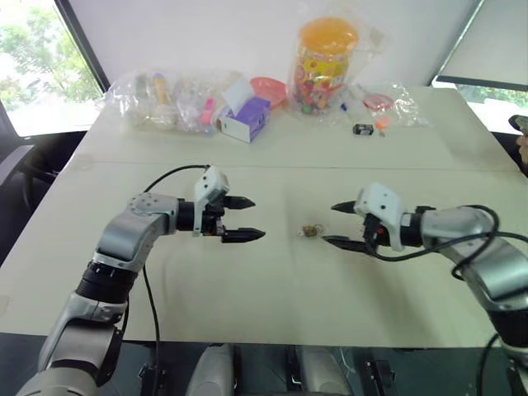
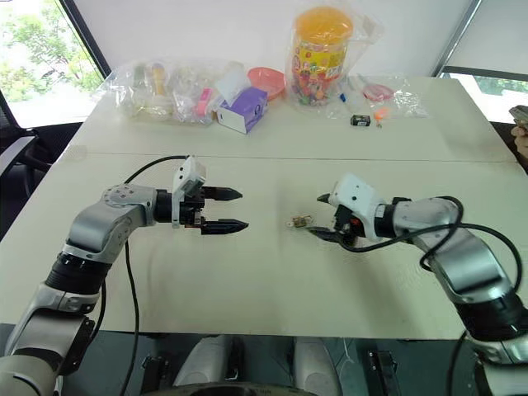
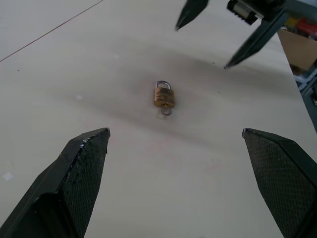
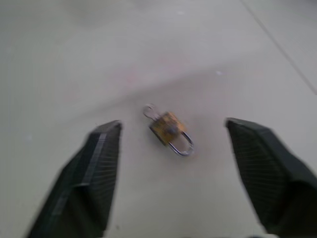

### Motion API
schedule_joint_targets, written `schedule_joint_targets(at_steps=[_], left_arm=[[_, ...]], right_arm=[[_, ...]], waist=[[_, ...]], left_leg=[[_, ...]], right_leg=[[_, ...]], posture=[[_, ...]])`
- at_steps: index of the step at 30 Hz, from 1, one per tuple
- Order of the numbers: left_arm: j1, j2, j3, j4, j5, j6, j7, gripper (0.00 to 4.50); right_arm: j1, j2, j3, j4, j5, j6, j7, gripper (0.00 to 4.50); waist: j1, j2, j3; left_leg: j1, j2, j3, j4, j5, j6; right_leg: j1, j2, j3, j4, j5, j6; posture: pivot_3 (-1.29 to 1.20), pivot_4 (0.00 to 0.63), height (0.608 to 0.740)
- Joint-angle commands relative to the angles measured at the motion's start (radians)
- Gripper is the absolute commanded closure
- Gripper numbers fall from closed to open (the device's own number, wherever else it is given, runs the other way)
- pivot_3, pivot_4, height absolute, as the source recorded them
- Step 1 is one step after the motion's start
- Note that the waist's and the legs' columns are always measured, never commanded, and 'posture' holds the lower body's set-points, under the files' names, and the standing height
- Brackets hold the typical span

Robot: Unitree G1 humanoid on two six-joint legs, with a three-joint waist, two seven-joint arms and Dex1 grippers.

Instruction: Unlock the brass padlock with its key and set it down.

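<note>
The brass padlock (image 1: 309, 231) lies flat on the pale table (image 1: 247, 289) between my two grippers, with a small silvery key (image 3: 166, 111) at the bottom of its body. My left gripper (image 1: 256, 219) hovers open to the left of it, pointing at it, and holds nothing. From the other side my right gripper (image 1: 328, 223) points at the padlock, open and empty, its tips just short of it. In the right wrist view the padlock (image 4: 170, 130) rests on the table between the spread fingers (image 4: 94, 163), touching neither.
Along the far side of the table stand clear plastic bags (image 1: 165, 99), a purple and white box (image 1: 246, 120), a pink bowl (image 1: 268, 87) and a tall jar with an orange lid (image 1: 323, 66). A small black object (image 1: 362, 129) lies among bags at the far right.
</note>
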Motion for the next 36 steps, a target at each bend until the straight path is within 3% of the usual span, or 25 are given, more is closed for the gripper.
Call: schedule_joint_targets(at_steps=[1, 10, 20, 23, 29, 33, 36], left_arm=[[-0.011, 0.005, 0.022, -0.026, -0.004, -0.011, 0.005, 0.0], [0.012, 0.02, 0.034, -0.062, -0.01, -0.004, 0.033, 0.0], [0.018, 0.035, 0.039, -0.075, -0.013, -0.004, 0.041, 0.0], [0.02, 0.038, 0.041, -0.075, -0.012, -0.007, 0.041, 0.0], [0.022, 0.042, 0.04, -0.067, -0.011, -0.013, 0.04, 0.0], [0.02, 0.036, 0.039, -0.059, -0.019, -0.004, 0.039, 0.0], [0.001, 0.013, 0.042, -0.02, -0.042, 0.016, 0.026, 0.0]], right_arm=[[-0.055, 0.036, 0.038, 0.101, -0.018, -0.038, 0.061, 0.1], [-0.194, 0.146, 0.102, 0.473, -0.13, -0.205, 0.138, 0.1], [-0.215, 0.217, 0.121, 0.629, -0.227, -0.341, 0.156, 0.1], [-0.202, 0.221, 0.145, 0.646, -0.275, -0.403, 0.147, 0.93], [-0.188, 0.24, 0.157, 0.645, -0.291, -0.408, 0.157, 3.78], [-0.181, 0.237, 0.152, 0.621, -0.309, -0.411, 0.144, 3.8], [-0.15, 0.223, 0.104, 0.481, -0.351, -0.474, 0.032, 3.8]], waist=[[0.001, 0.0, 0.0], [0.0, 0.0, 0.0], [-0.016, 0.001, 0.0], [-0.02, 0.001, 0.0], [-0.022, 0.0, -0.001], [-0.022, 0.001, -0.001], [-0.021, 0.001, -0.001]], left_leg=[[0.0, 0.0, 0.0, 0.0, 0.0, 0.0], [0.0, 0.0, 0.001, 0.0, 0.0, 0.0], [0.0, 0.0, 0.001, 0.0, 0.0, -0.001], [0.001, 0.0, 0.001, 0.0, 0.0, -0.001], [0.003, 0.001, 0.001, 0.0, 0.001, -0.002], [0.003, 0.001, 0.001, 0.0, 0.001, -0.002], [0.003, 0.001, 0.0, 0.0, 0.001, -0.002]], right_leg=[[0.0, 0.0, 0.0, 0.0, 0.0, 0.0], [-0.001, -0.001, 0.0, 0.001, 0.0, 0.0], [0.0, -0.002, 0.0, 0.002, 0.0, 0.0], [0.0, -0.002, 0.0, 0.002, 0.0, 0.0], [0.001, -0.003, 0.0, 0.003, 0.0, 0.0], [0.001, -0.003, 0.0, 0.004, 0.0, 0.0], [0.001, -0.003, 0.0, 0.004, 0.0, 0.0]], posture=[[0.0, 0.15, 0.74], [0.0, 0.15, 0.74], [0.0, 0.15, 0.74], [0.0, 0.15, 0.74], [0.0, 0.15, 0.74], [0.0, 0.15, 0.74], [0.0, 0.15, 0.74]])
